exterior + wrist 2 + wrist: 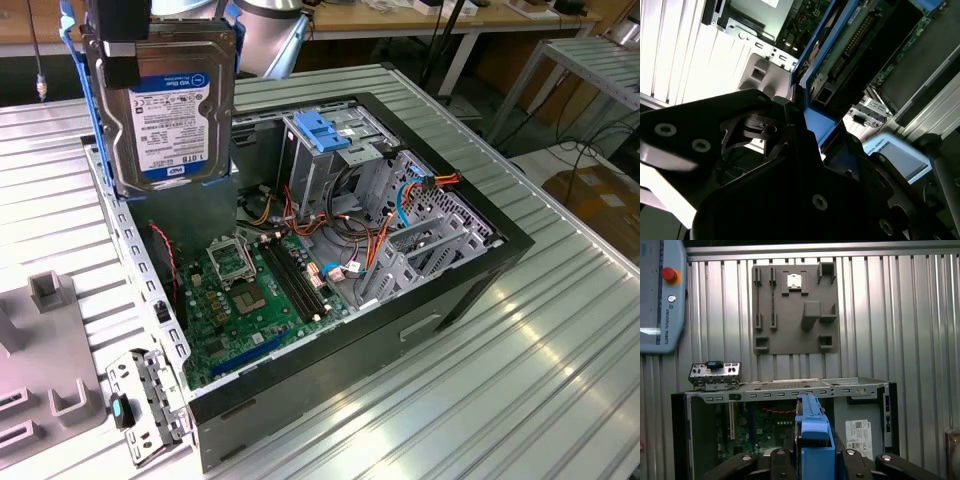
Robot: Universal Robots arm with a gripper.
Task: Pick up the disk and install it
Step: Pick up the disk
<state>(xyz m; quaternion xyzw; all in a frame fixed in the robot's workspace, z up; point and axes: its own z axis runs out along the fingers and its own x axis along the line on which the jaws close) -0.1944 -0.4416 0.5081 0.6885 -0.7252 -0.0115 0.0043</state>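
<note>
I see the gripper (118, 45) closed on the disk (170, 100). In the first wrist view its black fingers (852, 462) hold one blue side rail between them. In the exterior view the disk hangs upright with its label facing the camera and turned upside down. It is at about 10 o'clock from the middle of the open computer case (470, 270), above the case's corner there, and I see nothing else touching it.

The drive cage (325, 135) with the blue plastic top stands inside the case, at about 1 o'clock from the motherboard (250, 295) and well apart from the disk. Orange and red cables (375, 245) lie at 3 o'clock from the motherboard.

The case rests on a ribbed metal table (540, 380). A grey fixture plate (40, 370) lies on the table at 8 o'clock from the case, and a small metal bracket (150, 405) lies just beside the case's near corner.
</note>
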